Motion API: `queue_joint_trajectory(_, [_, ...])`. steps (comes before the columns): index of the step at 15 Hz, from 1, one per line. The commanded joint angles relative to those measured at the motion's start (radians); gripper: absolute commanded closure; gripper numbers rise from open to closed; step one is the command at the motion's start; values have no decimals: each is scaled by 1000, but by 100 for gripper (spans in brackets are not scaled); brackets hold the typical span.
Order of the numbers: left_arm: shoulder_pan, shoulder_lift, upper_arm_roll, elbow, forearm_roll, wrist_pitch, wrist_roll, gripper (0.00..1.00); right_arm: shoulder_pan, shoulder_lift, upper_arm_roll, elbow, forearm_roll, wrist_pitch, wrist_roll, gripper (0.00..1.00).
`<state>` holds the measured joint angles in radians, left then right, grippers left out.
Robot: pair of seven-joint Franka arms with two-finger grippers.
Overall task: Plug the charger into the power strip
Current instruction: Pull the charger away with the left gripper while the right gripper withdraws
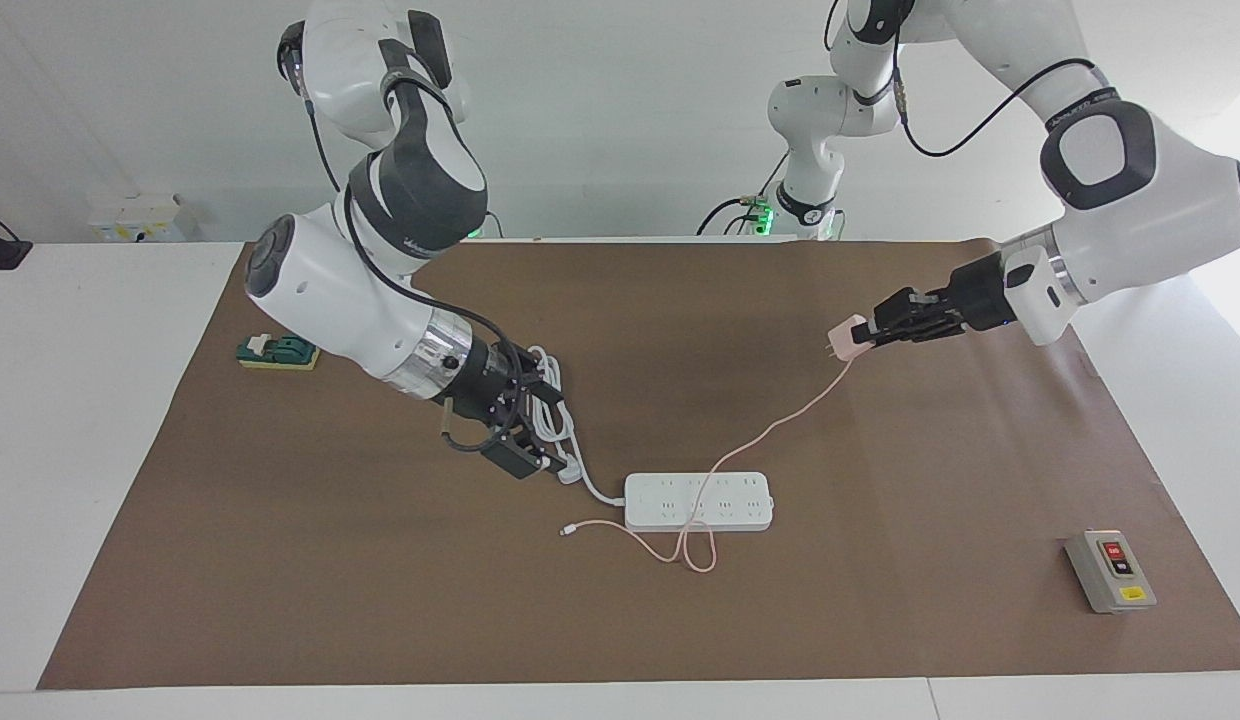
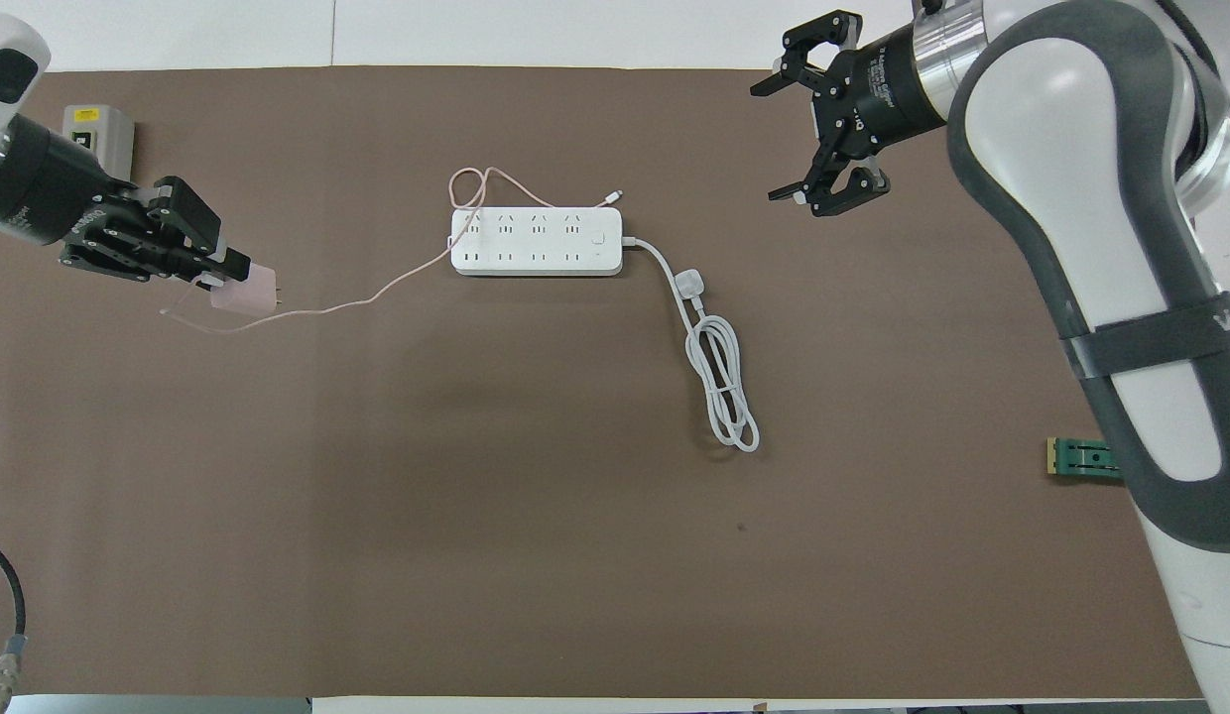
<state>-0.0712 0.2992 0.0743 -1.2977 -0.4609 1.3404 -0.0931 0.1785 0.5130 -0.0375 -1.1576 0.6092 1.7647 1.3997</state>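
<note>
The power strip (image 1: 700,502) (image 2: 536,241) lies flat on the brown mat, near the middle. My left gripper (image 1: 862,338) (image 2: 230,281) is shut on the pale pink charger (image 1: 844,338) (image 2: 248,297) and holds it in the air over the mat, toward the left arm's end from the strip, prongs pointing sideways toward the strip's end of the table. Its thin pink cable (image 1: 770,430) (image 2: 377,295) hangs down, runs over the strip and loops beside it. My right gripper (image 1: 540,465) (image 2: 782,141) is open and empty, raised over the mat toward the right arm's end from the strip.
The strip's thick white cord (image 2: 724,387) lies coiled on the mat with its white three-pin plug (image 2: 691,285), partly hidden by my right gripper in the facing view. A grey button box (image 1: 1110,570) (image 2: 97,134) and a green block (image 1: 277,352) (image 2: 1081,459) lie near the mat's ends.
</note>
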Motion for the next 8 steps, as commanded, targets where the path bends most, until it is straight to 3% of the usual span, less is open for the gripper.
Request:
queue_joint_trajectory(1, [-4,21,-1,40,50,-32,-8,100,-33,-60,7,-59,-61,-59,-128,0])
queue_joint_trajectory(3, [4,26,2,47,56,-30,-4,100,-59,-68,7,-59,-103,-114,-223,0])
queue_joint_trajectory(6, [2,0,1,54,203,-20,-11,100,-91,-83,8,-60,-173,-184,-420,0])
queue_joint_trajectory(8, [2,3,-1,55,218,-18,-5,100,-108,-96,8,-60,-238,-226,-575,0])
